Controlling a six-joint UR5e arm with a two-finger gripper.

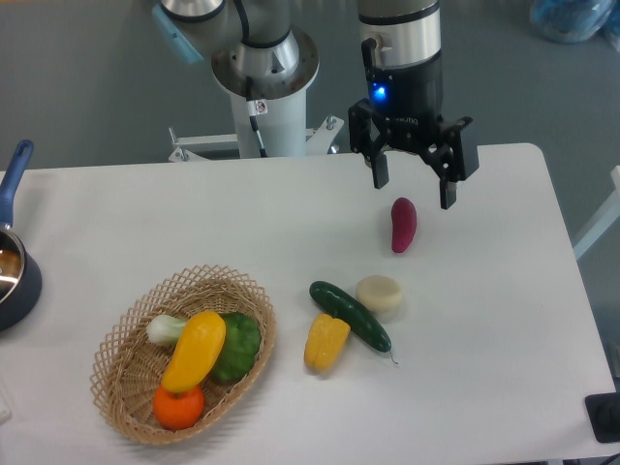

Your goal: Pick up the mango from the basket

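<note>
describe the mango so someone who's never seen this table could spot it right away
Start at the oval tan woven wicker basket on the near left of the white table. Lying lengthwise across its middle is the smooth elongated yellow mango. A round orange touches its lower end and a green vegetable lies beside it; nothing else in the basket is long and yellow.

The mango (pixel 195 350) lies in the basket (pixel 121 383), left of the cucumber (pixel 350 315).
</note>
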